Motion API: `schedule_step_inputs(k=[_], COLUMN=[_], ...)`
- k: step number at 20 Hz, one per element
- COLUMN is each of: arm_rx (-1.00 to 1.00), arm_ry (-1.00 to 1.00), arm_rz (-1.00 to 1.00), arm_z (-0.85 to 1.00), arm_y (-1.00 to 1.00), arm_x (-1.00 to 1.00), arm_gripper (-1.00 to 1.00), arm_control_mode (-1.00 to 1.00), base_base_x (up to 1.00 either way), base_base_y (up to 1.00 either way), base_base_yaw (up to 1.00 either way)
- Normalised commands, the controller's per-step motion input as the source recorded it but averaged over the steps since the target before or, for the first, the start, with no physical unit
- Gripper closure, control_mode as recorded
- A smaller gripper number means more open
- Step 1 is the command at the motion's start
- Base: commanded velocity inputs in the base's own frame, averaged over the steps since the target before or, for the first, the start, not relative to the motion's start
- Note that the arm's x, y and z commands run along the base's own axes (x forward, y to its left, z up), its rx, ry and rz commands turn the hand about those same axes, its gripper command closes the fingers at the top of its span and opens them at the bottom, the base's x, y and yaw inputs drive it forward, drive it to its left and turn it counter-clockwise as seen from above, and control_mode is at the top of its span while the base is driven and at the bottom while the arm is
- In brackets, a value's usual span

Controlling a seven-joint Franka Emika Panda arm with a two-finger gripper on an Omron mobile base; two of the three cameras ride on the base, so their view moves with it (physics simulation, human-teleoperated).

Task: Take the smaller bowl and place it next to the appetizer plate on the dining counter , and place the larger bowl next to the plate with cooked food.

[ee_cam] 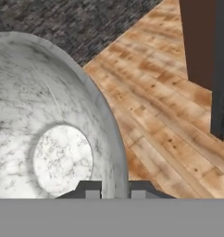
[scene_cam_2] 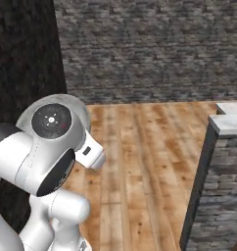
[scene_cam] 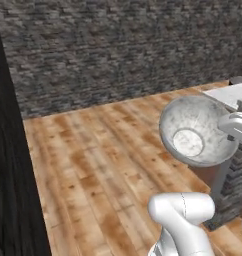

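Big deep grey-white marbled stone bowl (scene_cam: 195,131) tilted in mid-air over wooden plank floor (scene_cam: 93,160), fingers (ee_cam: 92,190) clamped on its rim at 3 o'clock

My views are evenly, softly lit and coarsely rendered. The dark grey brick wall (scene_cam: 123,50) looks blurry, the warm plank wooden floor (scene_cam: 103,165) carries no sharp shadows, and there's no glare.

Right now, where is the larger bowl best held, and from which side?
At the rim wall of the larger bowl, one finger inside and one outside, coming over the edge, as the gripper does now. The wall is thin enough to pinch; the bowl looks too wide to span.
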Motion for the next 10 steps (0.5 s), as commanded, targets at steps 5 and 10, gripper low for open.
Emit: schedule_step_inputs(k=[5,10], arm_rx=[0.0,0.0], arm_ry=[0.0,0.0], arm_rz=[0.0,0.0], arm_z=[0.0,0.0], arm_y=[0.0,0.0], arm_x=[0.0,0.0], arm_gripper=[1.0,1.0], arm_control_mode=[1.0,1.0], base_base_x=[1.0,1.0], base_base_y=[0.69,0.8], base_base_yaw=[-0.49,-0.5])
